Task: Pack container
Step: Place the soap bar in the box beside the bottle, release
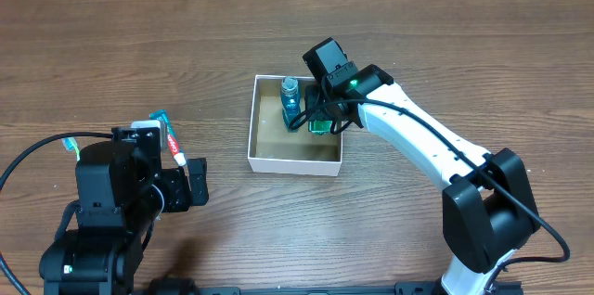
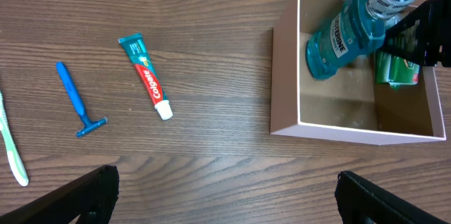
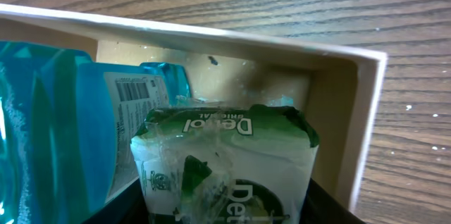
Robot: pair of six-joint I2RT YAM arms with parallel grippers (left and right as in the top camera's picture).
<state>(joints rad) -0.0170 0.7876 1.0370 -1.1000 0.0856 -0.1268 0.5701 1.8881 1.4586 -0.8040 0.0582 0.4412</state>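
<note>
In the overhead view the container (image 1: 292,162), a square white-walled box, sits near the middle of the table (image 1: 464,35). The right gripper (image 1: 319,119) reaches down into its 3 o'clock side. The right wrist view shows a green and white soap pack (image 3: 225,160) filling the space between the dark fingers. They look closed to the pack's width against both its sides, so I judge it held, though the contact sits at the frame's bottom edge and is hard to see. The pack is just beside a blue mouthwash bottle (image 1: 290,100), which leans inside the box with its cap toward 12 o'clock. What the next move turns on is that the pack is straight under the right gripper, inside the walls and close to the 3 o'clock wall. It probably needs only to be set down and released, without nudging the bottle. 3 toiletries lie outside, toward 9 o'clock from the box: a toothpaste tube (image 2: 146,77), a blue razor (image 2: 77,101) and a toothbrush (image 2: 13,146). All are much nearer the left gripper (image 2: 225,180), whose fingers are spread wide with nothing between them. The tube's long axis runs from 11 to 5 o'clock, cap end toward 5, so a grasp across it would suit.
</note>
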